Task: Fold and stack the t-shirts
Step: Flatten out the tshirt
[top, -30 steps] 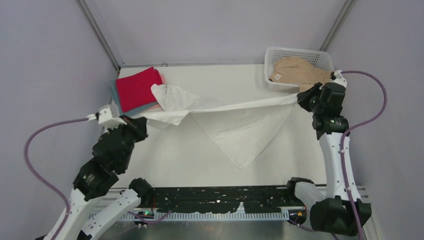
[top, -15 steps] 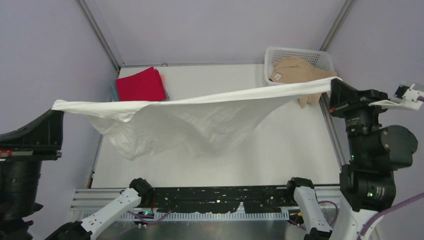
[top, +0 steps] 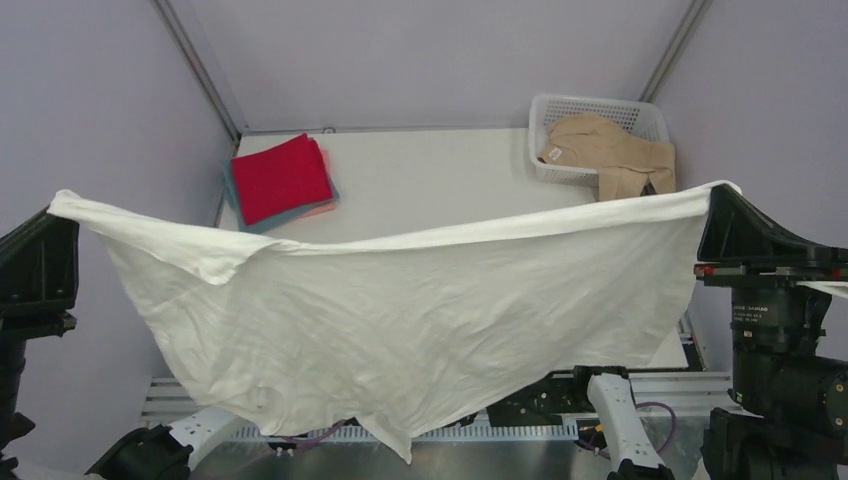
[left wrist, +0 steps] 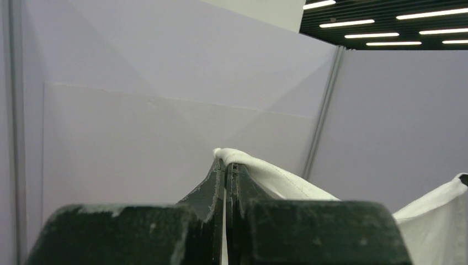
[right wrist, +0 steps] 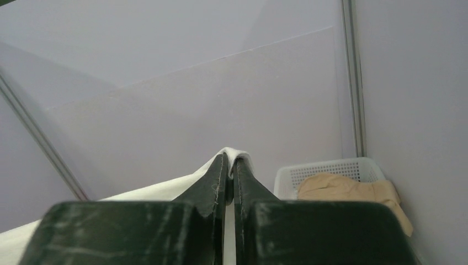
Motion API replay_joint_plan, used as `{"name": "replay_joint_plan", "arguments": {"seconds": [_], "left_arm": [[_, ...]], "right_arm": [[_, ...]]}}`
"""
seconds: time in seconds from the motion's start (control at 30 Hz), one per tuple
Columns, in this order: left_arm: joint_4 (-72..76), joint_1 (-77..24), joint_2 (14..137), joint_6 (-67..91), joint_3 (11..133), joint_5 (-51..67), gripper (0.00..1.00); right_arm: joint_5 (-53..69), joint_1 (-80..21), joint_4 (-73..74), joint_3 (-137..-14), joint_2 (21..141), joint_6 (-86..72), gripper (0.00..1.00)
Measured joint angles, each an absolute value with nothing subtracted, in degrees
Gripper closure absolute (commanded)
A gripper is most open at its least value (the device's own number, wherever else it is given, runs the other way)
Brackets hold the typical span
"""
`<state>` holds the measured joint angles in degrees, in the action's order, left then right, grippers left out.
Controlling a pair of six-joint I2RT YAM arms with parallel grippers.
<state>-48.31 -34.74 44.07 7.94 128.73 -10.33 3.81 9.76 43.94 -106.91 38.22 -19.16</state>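
White cloth, item one: the white t-shirt is hanging spread wide in the air above the bench. Its upper edge is running taut from one side of the cell to the other. Its body is draping down in wrinkles toward the near edge and hiding part of the rail between the arm bases, with one lower corner dangling to a point near the middle.

Item two: the left tool is clenching the shirt's left end. In its wrist view the two fingers are pressing together, with a fold of hem poking out at the tips.

Item three: the right tool is pinching the opposite end the same way, fingers closed on a small white bulge of cloth.

Item four: the tan t-shirt is lying crumpled in the white lattice basket at the far right corner of the bench. One part is spilling over the near rim, and its small neck label is facing up.

Item five: the folded stack is sitting at the far left corner, well apart from the basket. The red folded square is lying on top. The teal-blue folded square is showing along the left and near edges beneath it. The pink folded square is peeking out at the near right corner.
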Motion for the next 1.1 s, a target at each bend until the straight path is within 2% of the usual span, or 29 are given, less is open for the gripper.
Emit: {"name": "replay_joint_plan", "arguments": {"seconds": [0.17,0.4,0.6,0.7,0.83,1.1], "left_arm": [[-43.5,-34.6,44.8,5.5,119.5,-18.4,1.0],[-29.2,-32.8,54.4,2.7,96.1,-36.0,1.0],[-22.4,-25.7,66.8,7.4,75.3,-36.8,1.0],[-21.3,-21.8,72.1,10.8,68.6,-34.6,1.0],[-19.2,-17.8,81.6,14.7,70.0,-30.9,1.0],[-19.6,-14.2,106.8,17.6,90.6,-24.5,1.0]], "right_arm": [[3.5,9.8,43.7,-100.3,38.2,-19.0,0.95],[2.9,9.9,37.8,-74.7,40.5,-22.6,0.94],[3.0,9.9,27.1,-53.9,50.8,-25.7,0.95],[4.8,9.9,22.6,-49.1,59.4,-26.8,0.95],[6.4,9.9,17.1,-47.8,70.1,-27.6,0.95],[7.7,9.9,8.2,-54.3,88.9,-29.7,0.91]]}}
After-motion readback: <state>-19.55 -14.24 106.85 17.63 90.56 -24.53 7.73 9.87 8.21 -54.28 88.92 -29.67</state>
